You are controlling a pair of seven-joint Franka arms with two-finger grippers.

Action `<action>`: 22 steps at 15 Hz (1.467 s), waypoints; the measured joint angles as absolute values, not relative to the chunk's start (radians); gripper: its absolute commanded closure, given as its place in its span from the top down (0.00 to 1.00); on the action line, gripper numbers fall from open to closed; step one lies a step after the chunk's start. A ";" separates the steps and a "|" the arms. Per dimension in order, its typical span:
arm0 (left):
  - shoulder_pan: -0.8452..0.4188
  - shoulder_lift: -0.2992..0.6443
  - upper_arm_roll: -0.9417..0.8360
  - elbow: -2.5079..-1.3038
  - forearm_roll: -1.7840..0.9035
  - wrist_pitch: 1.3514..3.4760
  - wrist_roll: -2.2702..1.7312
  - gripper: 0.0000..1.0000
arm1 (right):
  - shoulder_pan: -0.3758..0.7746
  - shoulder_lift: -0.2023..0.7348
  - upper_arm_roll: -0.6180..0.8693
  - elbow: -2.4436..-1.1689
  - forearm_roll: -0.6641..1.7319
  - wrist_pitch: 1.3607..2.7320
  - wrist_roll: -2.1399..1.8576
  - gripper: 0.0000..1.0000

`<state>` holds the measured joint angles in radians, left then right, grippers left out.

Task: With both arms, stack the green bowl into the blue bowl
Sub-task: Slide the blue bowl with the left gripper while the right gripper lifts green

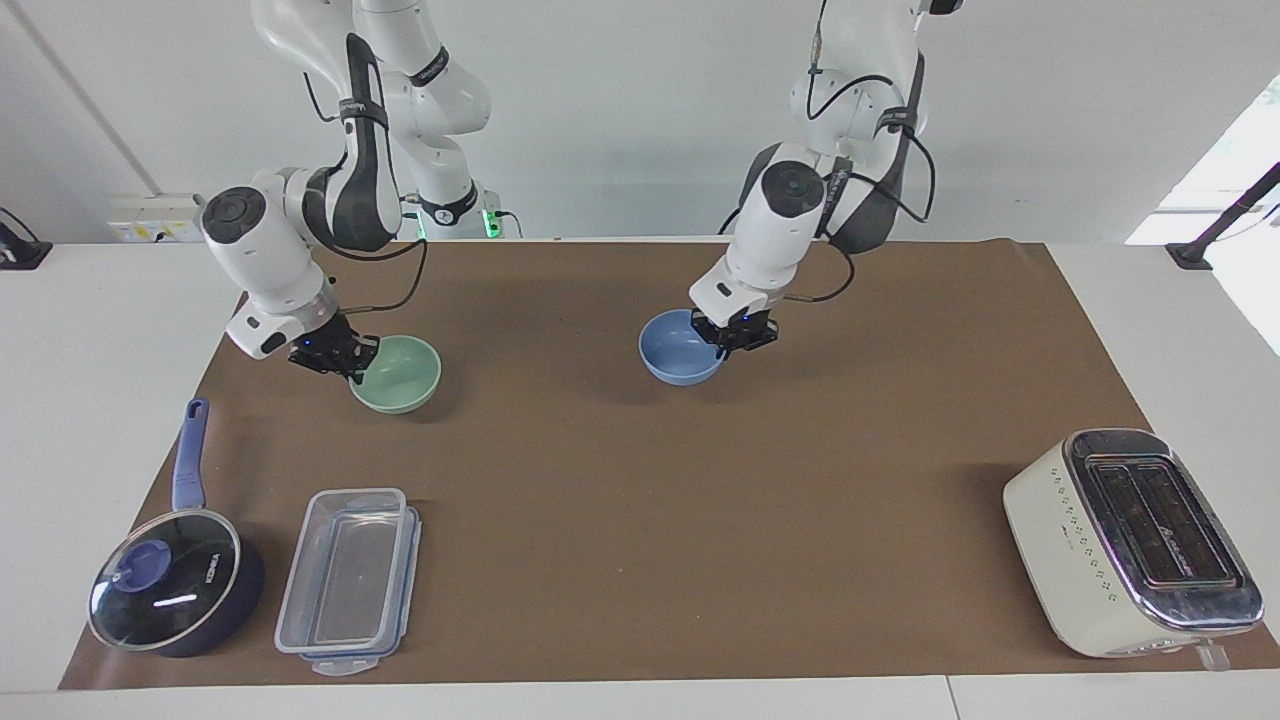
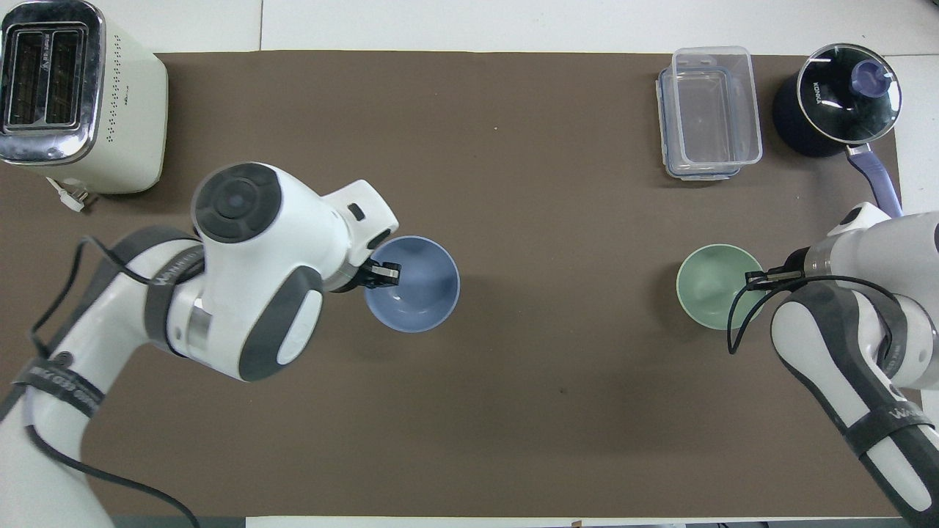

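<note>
The blue bowl [image 1: 680, 362] [image 2: 418, 290] hangs a little above the middle of the brown mat, casting a shadow under it. My left gripper [image 1: 736, 336] [image 2: 386, 273] is shut on its rim at the side toward the left arm's end. The green bowl [image 1: 402, 373] [image 2: 713, 286] is held just off the mat at the right arm's end of the table. My right gripper [image 1: 347, 359] [image 2: 760, 277] is shut on its rim, on the side away from the blue bowl. Both bowls are upright and look empty, with a wide stretch of mat between them.
A cream toaster [image 1: 1130, 540] [image 2: 73, 95] stands at the left arm's end, farther from the robots than the bowls. A clear lidded container [image 1: 350, 580] [image 2: 708, 114] and a dark blue saucepan with a glass lid [image 1: 175, 590] [image 2: 843, 99] stand at the right arm's end.
</note>
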<state>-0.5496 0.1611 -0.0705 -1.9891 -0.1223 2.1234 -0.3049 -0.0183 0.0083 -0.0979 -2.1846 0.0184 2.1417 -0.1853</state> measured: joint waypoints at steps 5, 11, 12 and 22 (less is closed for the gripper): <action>-0.560 0.228 -0.064 -2.013 -0.126 2.166 -0.297 0.00 | 0.006 0.005 -0.088 -1.980 0.019 1.908 -0.187 0.00; -0.559 0.240 -0.061 -2.023 -0.136 2.192 -0.248 1.00 | 0.067 -0.006 -0.057 -1.812 0.021 1.730 -0.178 0.00; -0.559 0.243 -0.061 -2.024 -0.137 2.194 -0.248 1.00 | 0.074 -0.006 -0.049 -1.799 0.027 1.721 -0.162 0.00; -0.455 0.138 -0.050 -1.835 -0.160 1.896 -0.206 1.00 | 0.187 -0.005 0.034 -1.768 0.079 1.729 0.137 0.00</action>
